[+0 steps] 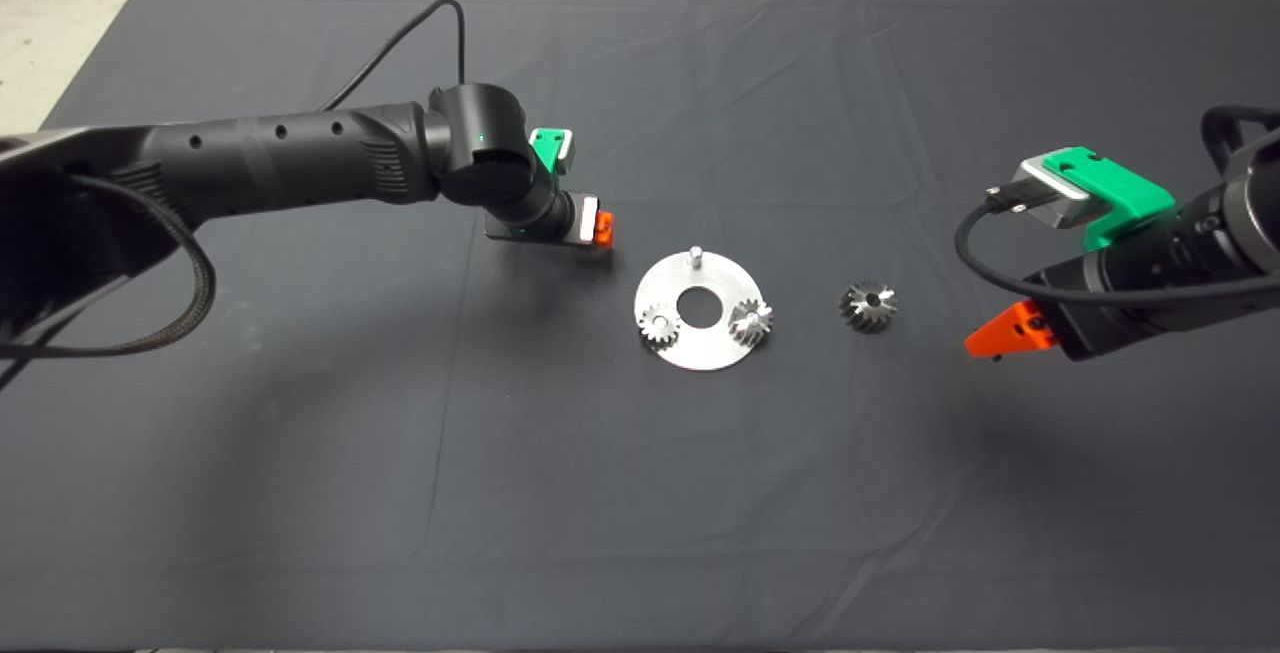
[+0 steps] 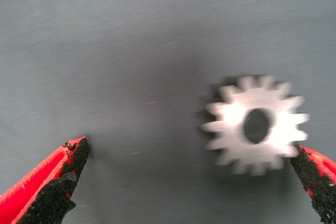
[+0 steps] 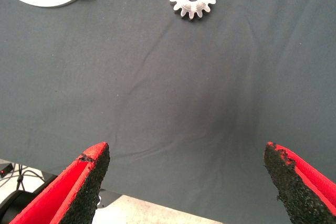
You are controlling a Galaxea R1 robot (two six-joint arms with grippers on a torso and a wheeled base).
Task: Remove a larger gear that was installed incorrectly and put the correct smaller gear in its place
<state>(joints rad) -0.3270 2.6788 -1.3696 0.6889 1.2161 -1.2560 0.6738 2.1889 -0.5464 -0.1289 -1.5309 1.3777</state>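
The larger gear [image 1: 868, 306] already lies off the round steel plate [image 1: 700, 353], on the mat right of centre in the head view, so the removal looks done and the step in hand is fetching the replacement. The left gripper [image 2: 194, 182] hangs over the smaller gear [image 2: 255, 124], which rests flat on the bench toward the right side of the left wrist view; the jaws are spread wide, one pad just beside the gear's rim. Next it should centre over the gear, descend and close, then carry it to the bare peg [image 1: 694, 255] at the plate's upper edge. The left arm reaches in from the left, wrist bent downward. The right gripper [image 1: 1000, 336] waits at right, jaws released.
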